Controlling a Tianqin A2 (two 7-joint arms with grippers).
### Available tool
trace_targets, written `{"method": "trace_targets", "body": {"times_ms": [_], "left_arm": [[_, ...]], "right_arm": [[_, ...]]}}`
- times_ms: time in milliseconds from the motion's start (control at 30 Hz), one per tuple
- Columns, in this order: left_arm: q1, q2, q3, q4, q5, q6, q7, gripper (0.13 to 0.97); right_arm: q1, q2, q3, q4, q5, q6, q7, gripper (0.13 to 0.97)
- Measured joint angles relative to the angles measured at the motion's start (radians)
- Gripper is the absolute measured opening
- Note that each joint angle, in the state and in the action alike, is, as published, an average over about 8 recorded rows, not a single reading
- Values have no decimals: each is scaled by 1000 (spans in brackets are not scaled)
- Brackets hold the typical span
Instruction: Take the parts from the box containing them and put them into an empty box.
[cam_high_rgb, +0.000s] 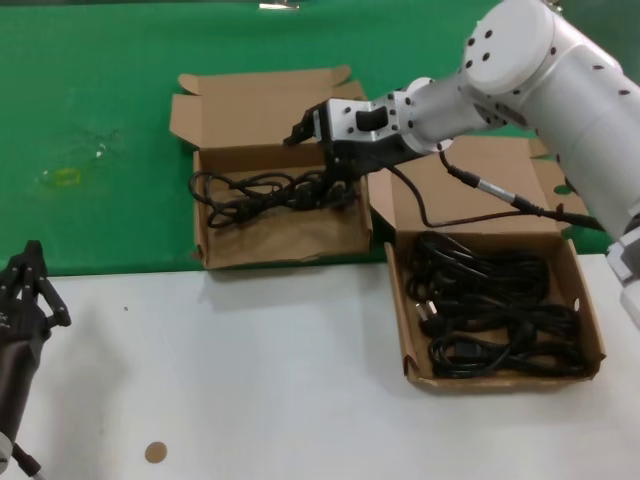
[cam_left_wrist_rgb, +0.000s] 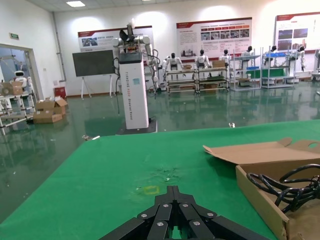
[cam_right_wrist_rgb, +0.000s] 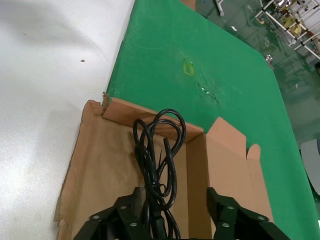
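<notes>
The box containing the parts (cam_high_rgb: 500, 378) sits at the right with several black coiled cables (cam_high_rgb: 490, 300) inside. The empty box (cam_high_rgb: 285, 255), ragged along its front rim, stands at the left and holds one cable bundle (cam_high_rgb: 260, 190). My right gripper (cam_high_rgb: 335, 185) hangs over that bundle's right end. In the right wrist view the right gripper (cam_right_wrist_rgb: 172, 197) is open, and the cable (cam_right_wrist_rgb: 160, 145) lies on the box floor (cam_right_wrist_rgb: 95, 165) between the fingers, close to one finger (cam_right_wrist_rgb: 131, 205). My left gripper (cam_high_rgb: 28, 270) is parked at the near left, shut (cam_left_wrist_rgb: 173, 192).
Both boxes sit at the border between the green mat (cam_high_rgb: 120, 90) and the white table (cam_high_rgb: 250, 370). Their open lids (cam_high_rgb: 260, 105) lean back. A small brown disc (cam_high_rgb: 155, 452) lies near the front edge, and a yellowish mark (cam_high_rgb: 65, 177) is on the mat.
</notes>
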Motion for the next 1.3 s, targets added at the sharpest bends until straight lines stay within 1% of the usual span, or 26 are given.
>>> {"method": "trace_targets", "body": {"times_ms": [33, 300, 433, 667, 700, 733, 833, 1000, 1100, 1233, 1300], "left_arm": [[0, 0, 0, 0, 0, 0, 0, 144], [0, 0, 0, 0, 0, 0, 0, 144], [0, 0, 0, 0, 0, 0, 0, 144], [0, 0, 0, 0, 0, 0, 0, 156], [0, 0, 0, 0, 0, 0, 0, 160], [0, 0, 0, 0, 0, 0, 0, 163], [0, 0, 0, 0, 0, 0, 0, 169], [0, 0, 0, 0, 0, 0, 0, 230], [0, 0, 0, 0, 0, 0, 0, 266], [0, 0, 0, 0, 0, 0, 0, 266], [0, 0, 0, 0, 0, 0, 0, 308]], "right_arm": [[-1, 3, 0, 5, -1, 0, 3, 397], [-10, 25, 1, 51, -6, -6, 30, 591], [-12, 28, 1, 58, -6, -6, 35, 591], [-38, 31, 12, 80, 4, 11, 41, 763], [-47, 33, 17, 88, 8, 18, 43, 787], [-59, 34, 22, 98, 13, 26, 45, 787], [-99, 38, 41, 132, 30, 54, 55, 834], [-179, 47, 78, 200, 64, 109, 73, 911], [-231, 53, 101, 243, 85, 145, 85, 924], [-301, 61, 133, 302, 114, 192, 101, 951], [-336, 65, 149, 332, 129, 217, 109, 964]]}}
